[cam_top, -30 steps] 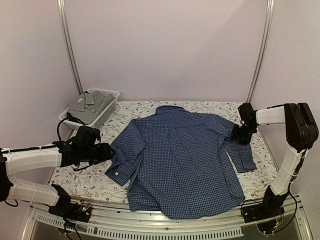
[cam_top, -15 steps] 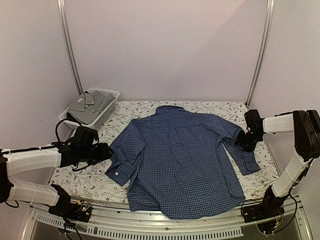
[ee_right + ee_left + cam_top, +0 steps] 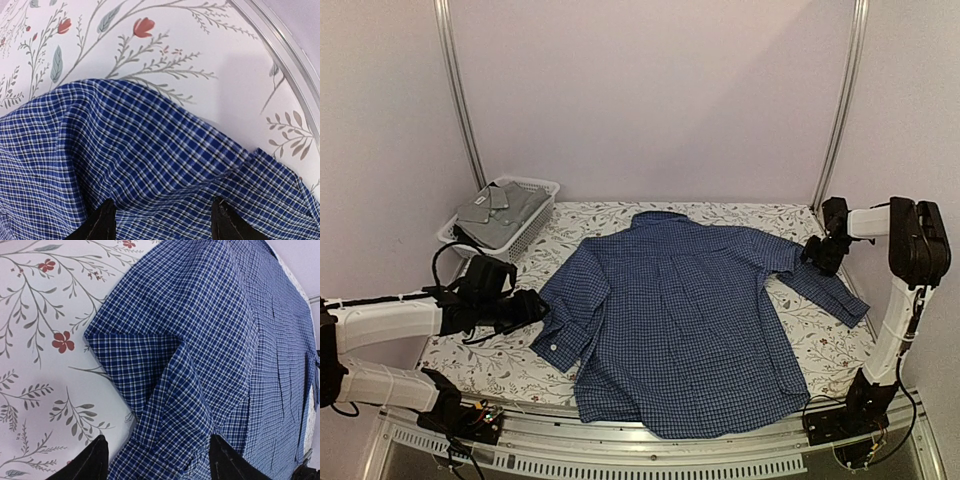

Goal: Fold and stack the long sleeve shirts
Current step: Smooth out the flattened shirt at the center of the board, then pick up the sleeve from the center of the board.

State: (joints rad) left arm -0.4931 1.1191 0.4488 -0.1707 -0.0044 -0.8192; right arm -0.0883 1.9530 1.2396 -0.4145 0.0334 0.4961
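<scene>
A dark blue checked long sleeve shirt [image 3: 680, 320] lies spread flat on the floral table cover [image 3: 490, 355], collar at the far side. Its left sleeve [image 3: 150, 370] is folded back on itself beside my left gripper [image 3: 525, 305], which is open, its fingertips apart over the sleeve cloth [image 3: 159, 442]. The right sleeve [image 3: 832, 293] runs out towards the right edge. My right gripper [image 3: 817, 255] is open just above the sleeve's upper part [image 3: 164, 206]. A grey shirt [image 3: 498, 210] lies folded in the basket at the far left.
The white plastic basket [image 3: 538, 222] stands at the table's far left corner. Metal posts [image 3: 460, 100] rise at both back corners. A metal rail [image 3: 280, 47] borders the table close to my right gripper. Walls close in on three sides.
My right gripper swung out and back towards the far right; the right sleeve, which lay bent downwards, now lies stretched out to the right. Both grippers' jaws have widened. The left arm barely moved.
</scene>
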